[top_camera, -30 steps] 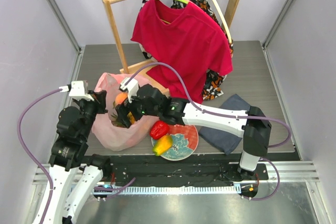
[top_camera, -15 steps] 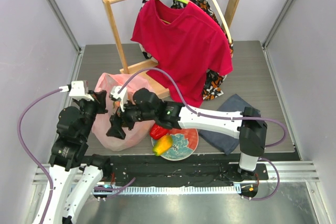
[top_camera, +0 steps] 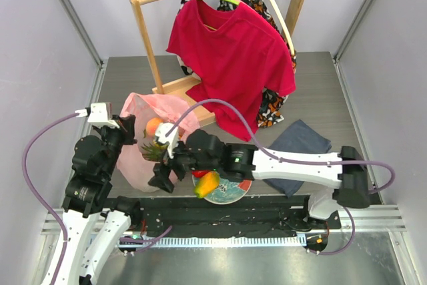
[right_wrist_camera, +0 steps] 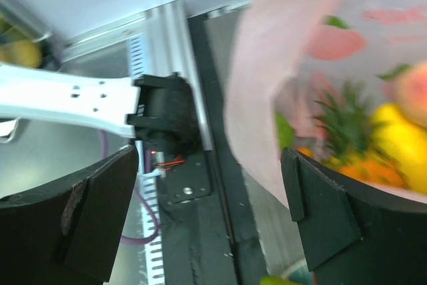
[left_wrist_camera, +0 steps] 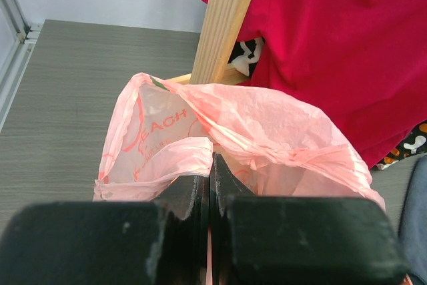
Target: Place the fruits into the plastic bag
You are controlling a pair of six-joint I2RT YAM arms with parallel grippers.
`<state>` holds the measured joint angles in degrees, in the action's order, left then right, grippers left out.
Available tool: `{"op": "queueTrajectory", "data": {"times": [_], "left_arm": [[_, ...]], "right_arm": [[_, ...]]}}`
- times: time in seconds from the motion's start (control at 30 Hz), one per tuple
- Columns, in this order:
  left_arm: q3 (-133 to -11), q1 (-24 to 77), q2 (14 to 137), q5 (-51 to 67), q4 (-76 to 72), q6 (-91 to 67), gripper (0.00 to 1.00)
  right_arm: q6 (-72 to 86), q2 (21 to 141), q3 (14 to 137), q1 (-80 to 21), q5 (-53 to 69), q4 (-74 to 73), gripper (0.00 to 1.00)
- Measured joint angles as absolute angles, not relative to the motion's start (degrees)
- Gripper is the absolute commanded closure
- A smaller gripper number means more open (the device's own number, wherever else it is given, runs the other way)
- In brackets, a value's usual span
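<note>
The pink plastic bag [top_camera: 137, 165] [left_wrist_camera: 267, 125] stands open at the left, in front of the rack. Through its mouth I see a peach [top_camera: 155, 125] and a pineapple [top_camera: 153, 150]. My left gripper [top_camera: 131, 130] [left_wrist_camera: 212, 168] is shut on the bag's left rim, with a strip of pink film pinched between the fingers. My right gripper [top_camera: 162, 177] [right_wrist_camera: 210, 211] hangs open and empty just in front of the bag, over the near edge. Its view shows the bag's side [right_wrist_camera: 267, 91], with the pineapple [right_wrist_camera: 341, 131], a yellow fruit [right_wrist_camera: 399, 139] and the peach inside. A yellow mango [top_camera: 207, 181] lies on the red plate [top_camera: 241, 179].
A wooden rack [top_camera: 150, 45] with a red T-shirt [top_camera: 230, 55] stands behind the bag. A folded grey-blue cloth [top_camera: 300, 146] lies to the right of the plate. The black base rail [top_camera: 220, 211] runs along the near edge, under my right gripper.
My right gripper has drawn back out of the bag's mouth towards the near edge, open. The peach now shows inside the bag. The left gripper has kept its hold.
</note>
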<state>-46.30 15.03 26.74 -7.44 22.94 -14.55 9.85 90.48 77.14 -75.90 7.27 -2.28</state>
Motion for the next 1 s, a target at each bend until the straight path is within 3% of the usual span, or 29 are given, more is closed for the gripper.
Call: {"op": "queueTrajectory", "data": {"times": [0.3,0.47,1.0], "left_arm": [[-46.3,15.0,27.0,-7.5,23.0,-14.5,1.00],[-46.3,15.0,27.1,-7.5,23.0,-14.5,1.00],[-46.3,15.0,27.6,-7.5,23.0,-14.5,1.00]], "right_arm": [[14.5,72.5,62.7,-75.5,-17.1,-3.2,0.04],[20.8,69.0,56.7,-75.1,-28.4,-7.2,0.03],[36.2,78.9,47.3,-75.5,-22.9,-9.8,0.02]]}}
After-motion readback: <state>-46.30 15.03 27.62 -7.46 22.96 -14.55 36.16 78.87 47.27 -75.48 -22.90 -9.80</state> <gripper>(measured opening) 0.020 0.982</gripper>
